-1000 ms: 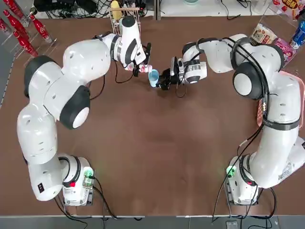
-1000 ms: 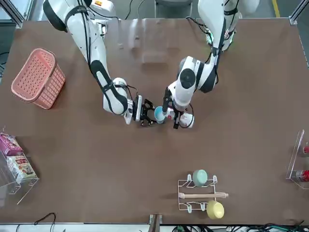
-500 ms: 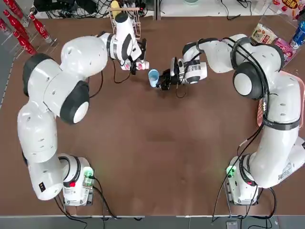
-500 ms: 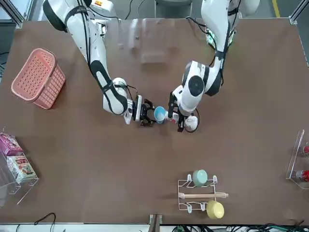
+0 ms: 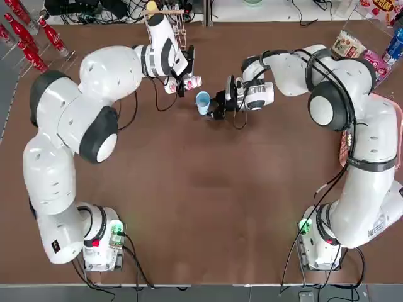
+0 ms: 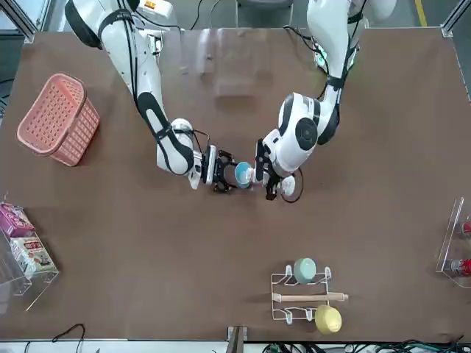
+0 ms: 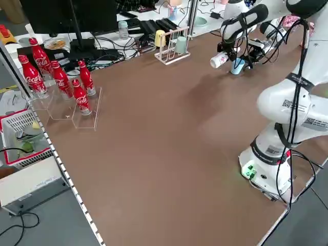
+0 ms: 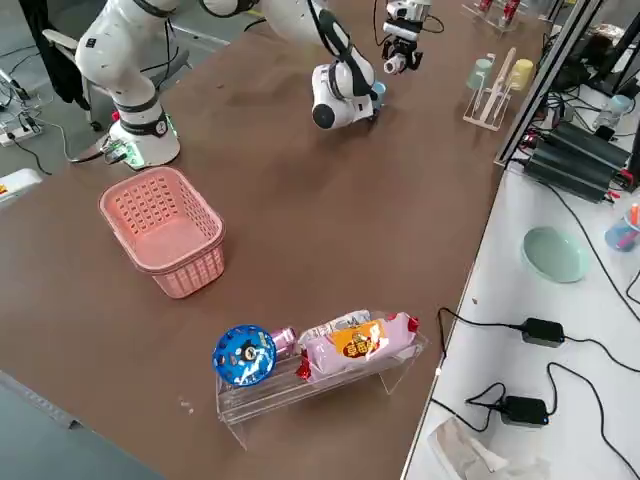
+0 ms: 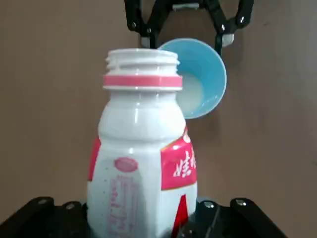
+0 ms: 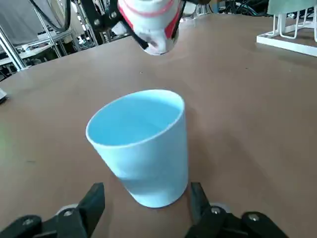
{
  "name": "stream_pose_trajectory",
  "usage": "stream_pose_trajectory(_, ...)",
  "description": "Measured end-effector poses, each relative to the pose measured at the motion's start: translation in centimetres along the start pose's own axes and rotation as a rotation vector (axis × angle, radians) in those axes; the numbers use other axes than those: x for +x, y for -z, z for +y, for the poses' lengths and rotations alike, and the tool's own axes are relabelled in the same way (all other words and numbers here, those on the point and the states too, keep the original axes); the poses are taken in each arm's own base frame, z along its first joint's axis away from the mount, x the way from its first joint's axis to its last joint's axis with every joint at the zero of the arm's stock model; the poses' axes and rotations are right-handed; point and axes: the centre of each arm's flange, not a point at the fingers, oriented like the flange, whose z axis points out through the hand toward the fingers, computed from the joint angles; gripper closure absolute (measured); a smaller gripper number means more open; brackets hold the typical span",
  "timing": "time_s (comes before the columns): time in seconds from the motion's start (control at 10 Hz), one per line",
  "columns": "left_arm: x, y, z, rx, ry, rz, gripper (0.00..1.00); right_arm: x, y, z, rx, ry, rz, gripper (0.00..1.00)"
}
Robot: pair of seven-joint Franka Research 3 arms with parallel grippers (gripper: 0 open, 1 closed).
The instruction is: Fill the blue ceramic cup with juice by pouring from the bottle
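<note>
The blue ceramic cup (image 5: 203, 101) stands upright on the brown table (image 5: 208, 207), with something pale showing at its bottom (image 9: 190, 94). My right gripper (image 5: 213, 104) is open at table level, a finger (image 10: 83, 206) on each side of the cup (image 10: 143, 148) with a small gap. My left gripper (image 5: 182, 83) is shut on the bottle (image 5: 187, 82). The bottle (image 9: 142, 148) has no cap and is tipped nearly flat. Its mouth points at the cup from a little above and short of the rim. From the right wrist, the bottle (image 10: 151, 22) hangs beyond the cup.
A wire rack (image 5: 165, 16) with a mint and a yellow cup stands just behind the left gripper. Red cola bottles (image 5: 31, 39) are at the far left corner. A pink basket (image 6: 59, 118) and a snack holder (image 8: 320, 370) sit on the right side.
My left gripper has shifted the bottle only a little, keeping it close beside the cup. The cup and the right gripper have stayed put.
</note>
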Motion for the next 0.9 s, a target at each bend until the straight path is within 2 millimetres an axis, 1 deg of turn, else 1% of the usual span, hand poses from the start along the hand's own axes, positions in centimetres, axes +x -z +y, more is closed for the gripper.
stream_pose_trajectory(0.1,-0.6,0.9,-0.9,0.003,0.023,0.026,0.66,-0.1,0.0,0.0,0.001,-0.001,0.0,0.22)
stream_pose_trajectory(0.2,-1.8,1.9,-2.1,0.015,0.044,0.055,0.66,-0.1,0.0,0.0,0.002,-0.002,0.001,0.22)
stream_pose_trajectory(0.4,-5.4,4.1,-4.4,0.045,0.05,0.121,0.66,-0.1,0.1,0.1,0.001,-0.005,0.006,0.2)
stream_pose_trajectory(0.5,-6.8,5.2,-5.0,0.045,0.047,0.169,0.66,0.1,0.2,0.1,0.002,-0.012,0.016,0.19)
stream_pose_trajectory(0.6,-7.8,6.0,-5.4,0.043,0.037,0.221,0.66,0.2,0.4,0.1,0.002,-0.023,0.028,0.18)
stream_pose_trajectory(0.7,-8.3,6.5,-5.5,0.049,0.008,0.259,0.66,0.4,0.8,0.4,-0.005,-0.029,0.039,0.15)
stream_pose_trajectory(0.8,-8.6,6.7,-5.5,0.062,-0.015,0.294,0.67,0.7,1.7,0.7,-0.016,-0.031,0.044,0.12)
stream_pose_trajectory(0.9,-9.6,7.1,-5.4,0.073,-0.03,0.323,0.67,1.0,2.6,1.0,-0.028,-0.029,0.046,0.07)
